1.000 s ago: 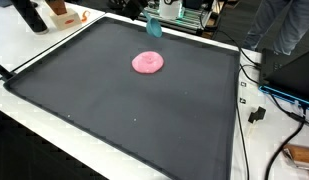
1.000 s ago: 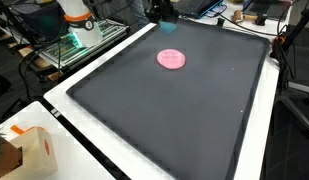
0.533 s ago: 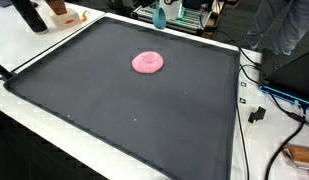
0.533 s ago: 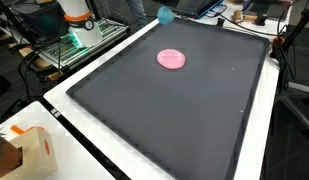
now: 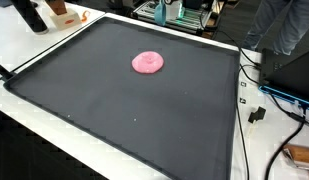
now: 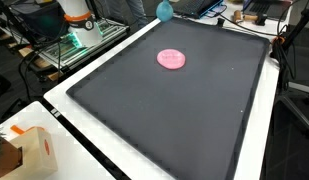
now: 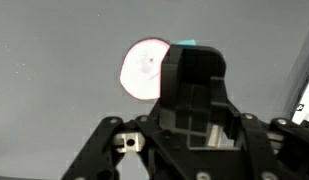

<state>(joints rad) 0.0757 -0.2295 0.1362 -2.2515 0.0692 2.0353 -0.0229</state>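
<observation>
One pink disc (image 5: 147, 63) on dark mat (image 5: 114, 110), white table (image 5: 34, 45) around — gripper (image 7: 184, 47) clamps a teal object (image 6: 165, 10).

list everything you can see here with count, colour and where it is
pink disc: one, pink, flat on the mat, toward its far side
mat: one, black, covering most of the table
table: one, white, under the mat
cardboard box: one, brown and white, on a table corner in an exterior view
cables: several, black, off the mat's side edge
teal object: one, teal, raised over the mat near the pink disc, at the gripper's tips
gripper: one, black, closed on the teal object, above the pink disc in the wrist view
</observation>
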